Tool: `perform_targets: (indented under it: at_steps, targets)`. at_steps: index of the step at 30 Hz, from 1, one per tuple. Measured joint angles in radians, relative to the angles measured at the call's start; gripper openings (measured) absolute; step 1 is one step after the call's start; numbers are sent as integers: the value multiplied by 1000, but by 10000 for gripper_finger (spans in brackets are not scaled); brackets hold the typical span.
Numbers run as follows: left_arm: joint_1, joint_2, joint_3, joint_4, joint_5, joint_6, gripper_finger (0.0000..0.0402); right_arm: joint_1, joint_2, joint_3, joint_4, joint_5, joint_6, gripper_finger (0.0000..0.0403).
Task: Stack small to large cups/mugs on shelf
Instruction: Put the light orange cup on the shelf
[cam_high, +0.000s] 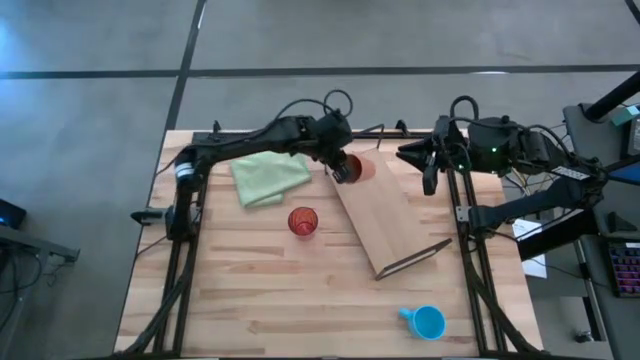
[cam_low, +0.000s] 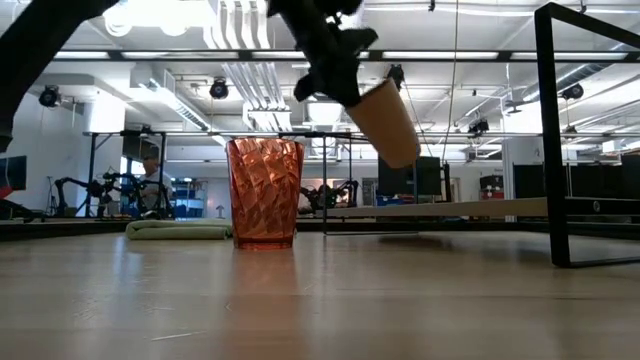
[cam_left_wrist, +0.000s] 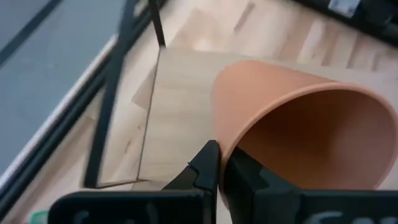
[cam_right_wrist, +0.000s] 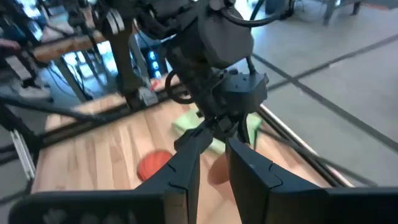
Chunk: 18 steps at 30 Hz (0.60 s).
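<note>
My left gripper (cam_high: 343, 170) is shut on the opaque tan-orange cup (cam_high: 362, 170) above the far end of the shelf, a light wooden board (cam_high: 392, 218) that lies slantwise on the table with dark wire frames at its ends. In the low view the cup (cam_low: 385, 122) hangs tilted in the air. The translucent red-orange cup (cam_high: 303, 221) stands upright on the table left of the board. The blue mug (cam_high: 427, 322) stands near the front right edge. My right gripper (cam_high: 413, 156) is open and empty at the far right, pointing toward the left gripper. My left gripper holds the tan-orange cup by its rim (cam_left_wrist: 222, 148), the wall pinched with one finger (cam_left_wrist: 249, 177) inside the mouth and one finger (cam_left_wrist: 205, 165) outside. The fingers come slanting down from the table's left. The cup is lifted clear and tilted, its base (cam_low: 402, 155) lowest.
A pale green folded cloth (cam_high: 268, 177) lies at the far left of the table, behind the red-orange cup. The shelf's wire frame (cam_low: 590, 130) stands tall on the right in the low view. Bare tabletop lies along the near edge, left of the blue mug.
</note>
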Motion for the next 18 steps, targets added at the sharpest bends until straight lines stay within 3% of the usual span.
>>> perform_targets:
  at_steps: [9, 18]
  targets:
    - [2, 72, -1, -3, 13, -53, 0, -2, 0, 0, -169, 151, 90, 73]
    - [37, 80, -10, -5, -1, -55, 0, -71, 4, -43, -257, 184, 242, 73]
